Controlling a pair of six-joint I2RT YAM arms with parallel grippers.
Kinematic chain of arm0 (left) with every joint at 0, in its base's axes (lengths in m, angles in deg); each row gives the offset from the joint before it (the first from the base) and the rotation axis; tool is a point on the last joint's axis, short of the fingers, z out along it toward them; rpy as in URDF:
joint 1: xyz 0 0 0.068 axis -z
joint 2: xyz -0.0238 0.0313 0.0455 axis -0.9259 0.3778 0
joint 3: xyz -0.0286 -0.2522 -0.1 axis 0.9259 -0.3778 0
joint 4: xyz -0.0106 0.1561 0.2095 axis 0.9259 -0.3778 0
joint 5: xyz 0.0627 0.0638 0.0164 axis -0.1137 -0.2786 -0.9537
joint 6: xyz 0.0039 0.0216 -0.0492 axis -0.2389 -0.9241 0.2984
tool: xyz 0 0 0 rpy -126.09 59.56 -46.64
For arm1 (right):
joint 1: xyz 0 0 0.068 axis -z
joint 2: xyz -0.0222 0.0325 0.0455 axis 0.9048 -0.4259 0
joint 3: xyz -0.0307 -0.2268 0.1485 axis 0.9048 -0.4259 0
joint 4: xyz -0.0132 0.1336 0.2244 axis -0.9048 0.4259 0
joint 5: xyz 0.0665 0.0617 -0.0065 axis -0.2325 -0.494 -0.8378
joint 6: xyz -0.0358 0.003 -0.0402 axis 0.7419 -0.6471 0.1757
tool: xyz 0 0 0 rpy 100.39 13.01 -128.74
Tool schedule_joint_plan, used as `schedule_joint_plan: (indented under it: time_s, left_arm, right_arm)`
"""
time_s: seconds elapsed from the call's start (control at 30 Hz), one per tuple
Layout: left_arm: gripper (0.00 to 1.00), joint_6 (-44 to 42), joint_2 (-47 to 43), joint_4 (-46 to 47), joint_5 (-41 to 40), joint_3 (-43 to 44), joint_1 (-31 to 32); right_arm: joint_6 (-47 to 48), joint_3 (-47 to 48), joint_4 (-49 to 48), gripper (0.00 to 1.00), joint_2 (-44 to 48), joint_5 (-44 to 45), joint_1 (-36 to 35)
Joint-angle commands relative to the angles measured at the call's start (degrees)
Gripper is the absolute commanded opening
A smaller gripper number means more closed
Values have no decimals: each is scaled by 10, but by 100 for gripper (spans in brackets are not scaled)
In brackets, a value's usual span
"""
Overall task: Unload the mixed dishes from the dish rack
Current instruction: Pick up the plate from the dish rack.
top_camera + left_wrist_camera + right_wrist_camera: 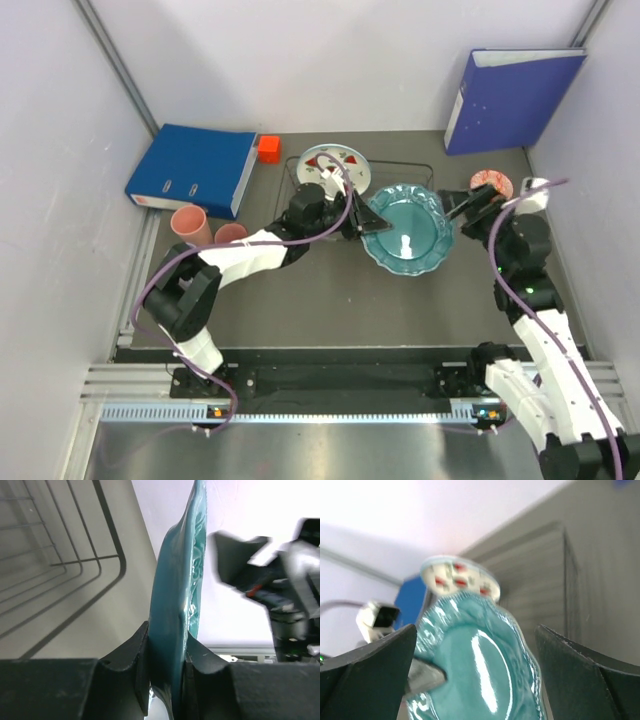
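The teal scalloped plate (405, 240) hangs tilted just in front of the dish rack (400, 165), with my left gripper (368, 226) shut on its left rim. In the left wrist view the plate (175, 605) stands edge-on, pinched between both fingers (135, 655). My right gripper (468, 206) is open at the plate's right side; its wrist view shows the plate (475, 670) between wide-apart jaws, not touched. The white plate with red watermelon marks (335, 165) stands upright in the rack. Right of the rack sits a small pink patterned bowl (491, 183), and two salmon-pink cups (190, 222) (231, 234) stand at the left.
A blue binder (193, 168) lies at the back left with a small red cube (268, 149) beside it. Another blue binder (510, 98) leans on the back right wall. White walls close in both sides.
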Motion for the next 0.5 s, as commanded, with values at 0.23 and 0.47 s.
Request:
schedule_joint_plan:
  time_s: [0.23,0.47]
  left_arm:
    - [0,-49,0,-40,63,118,60]
    - [0,-71,123,-88,69,223,99]
  right_arm:
    - [29,72,-13,100,146,200,-4]
    - [59,145,37,100,140,169,-6]
